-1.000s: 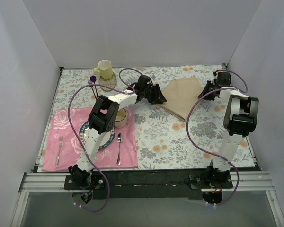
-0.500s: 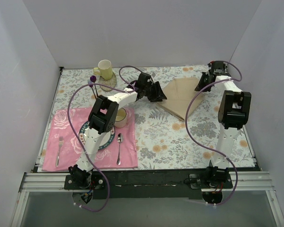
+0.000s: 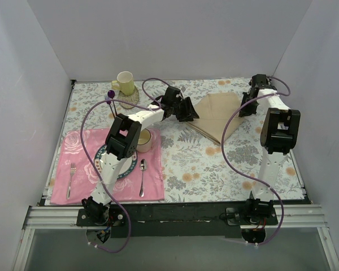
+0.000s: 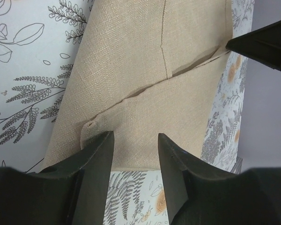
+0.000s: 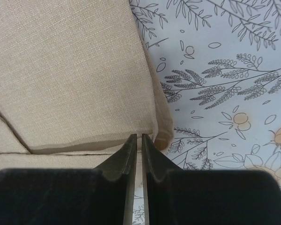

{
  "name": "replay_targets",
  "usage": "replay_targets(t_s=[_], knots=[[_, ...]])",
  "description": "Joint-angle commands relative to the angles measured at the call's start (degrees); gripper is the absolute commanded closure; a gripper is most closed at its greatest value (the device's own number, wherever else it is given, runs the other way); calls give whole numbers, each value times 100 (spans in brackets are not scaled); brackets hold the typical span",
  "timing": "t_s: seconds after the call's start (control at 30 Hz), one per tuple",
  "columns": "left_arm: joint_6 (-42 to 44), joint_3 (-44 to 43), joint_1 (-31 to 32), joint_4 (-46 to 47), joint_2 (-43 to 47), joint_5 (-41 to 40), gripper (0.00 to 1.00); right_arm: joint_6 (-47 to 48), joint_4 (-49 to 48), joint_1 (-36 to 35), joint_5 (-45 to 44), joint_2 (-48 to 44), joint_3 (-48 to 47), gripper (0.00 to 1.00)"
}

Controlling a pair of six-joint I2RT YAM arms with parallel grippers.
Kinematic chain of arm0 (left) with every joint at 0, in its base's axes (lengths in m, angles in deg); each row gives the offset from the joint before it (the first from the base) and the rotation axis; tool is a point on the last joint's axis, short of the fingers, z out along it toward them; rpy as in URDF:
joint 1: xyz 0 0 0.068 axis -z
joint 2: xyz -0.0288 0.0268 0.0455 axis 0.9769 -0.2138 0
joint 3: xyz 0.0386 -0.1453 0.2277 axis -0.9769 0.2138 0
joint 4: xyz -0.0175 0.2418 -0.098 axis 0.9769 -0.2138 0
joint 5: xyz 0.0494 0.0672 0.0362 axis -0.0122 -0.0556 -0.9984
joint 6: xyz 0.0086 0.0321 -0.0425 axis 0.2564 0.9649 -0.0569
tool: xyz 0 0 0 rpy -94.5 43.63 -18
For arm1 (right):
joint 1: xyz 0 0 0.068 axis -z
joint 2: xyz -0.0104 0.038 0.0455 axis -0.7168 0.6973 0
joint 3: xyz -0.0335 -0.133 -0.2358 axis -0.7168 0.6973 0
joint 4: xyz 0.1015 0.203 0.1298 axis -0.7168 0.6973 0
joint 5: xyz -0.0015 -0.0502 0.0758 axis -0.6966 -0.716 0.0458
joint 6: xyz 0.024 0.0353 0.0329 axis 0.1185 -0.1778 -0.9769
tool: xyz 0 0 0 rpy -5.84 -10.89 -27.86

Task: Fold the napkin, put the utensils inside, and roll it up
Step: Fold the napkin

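Top view first. The plain beige-tan soft cloth napkin (image 3: pixel 217 116) lies part-folded on the grey floral tablecloth (image 3: pixel 192 161), far side, middle-right. It's boxed in, with the left claw (image 3: pixel 187 111) at its left corner and the right claw (image 3: pixel 247 105) at its right edge, so the napkin sits squarely between them. Both arms are about equally near it. The cutlery is well apart from all this. A small silver spoon (image 3: pixel 142 175) with a thin handle and a silver fork (image 3: pixel 71 178) lie on the pink rose-patterned placemat (image 3: pixel 79 152) at near left. Their long axes run near-to-far, clearly on the left arm's side.

Left wrist now. The fingers stand apart with nothing between them, poised over the napkin's near hem. The cloth stretches straight ahead, and a diagonal fold line crosses toward the right claw's black tip at upper right.

Right wrist. The fingers are all but together, just a thin slit, with the tips at the corner of the folded edge. Cloth shows in the slit, and the napkin spreads ahead and to the left.

My read: the fold looks unfinished, and the next grab wants the loose layer ahead of the left claw.
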Motion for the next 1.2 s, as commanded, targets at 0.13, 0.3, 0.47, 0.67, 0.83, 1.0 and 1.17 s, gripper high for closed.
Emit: replay_targets(t_s=[0.13,0.3,0.47,0.67,0.83,1.0,1.17], knots=[[169,-116,9,-211,382,-3,56,260,82,-49,347,-31,-676,83],[134,-133,80,-150,462,84,55,225,-146,-58,707,-84,-519,80],[-24,-247,80,-79,268,225,55,94,-243,47,760,-14,-194,80],[222,-274,80,-184,417,-38,53,251,-332,162,515,39,80,80],[292,-432,97,-281,409,-74,51,392,-349,74,646,-66,-17,79],[512,-696,97,-562,479,-302,49,515,-147,-172,401,-268,-272,70],[758,-705,89,-790,725,-548,42,690,-59,-427,58,-733,-1,51]])
